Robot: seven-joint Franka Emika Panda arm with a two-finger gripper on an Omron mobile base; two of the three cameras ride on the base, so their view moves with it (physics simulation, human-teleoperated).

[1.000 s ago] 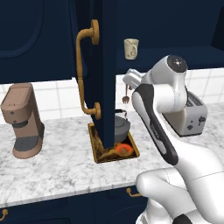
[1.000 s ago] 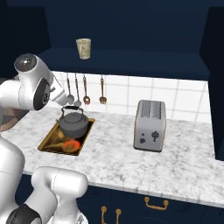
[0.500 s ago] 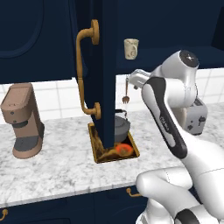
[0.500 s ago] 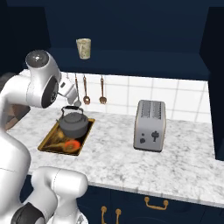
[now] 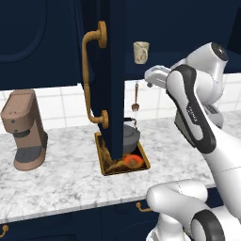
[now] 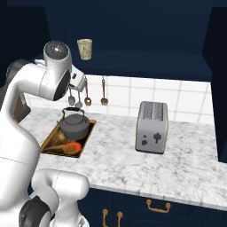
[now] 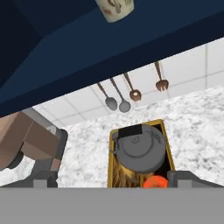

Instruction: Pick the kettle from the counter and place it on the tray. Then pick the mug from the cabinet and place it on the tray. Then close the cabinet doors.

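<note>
Spanning the frame's lower half, the marbled table (image 6: 177, 155) carries the tray (image 6: 52, 141) at lower left; the kettle (image 6: 73, 124) sits on it. The mug (image 6: 85, 48) stands in the cabinet (image 6: 133, 40), upper left. The hand (image 5: 151, 77), raised at centre-left, is wide open and empty.

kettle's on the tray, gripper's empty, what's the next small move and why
Probably lift and tilt the open gripper up toward the mug on the cabinet shelf. The kettle already sits on the tray, and the mug stands above the hand, untouched.
</note>
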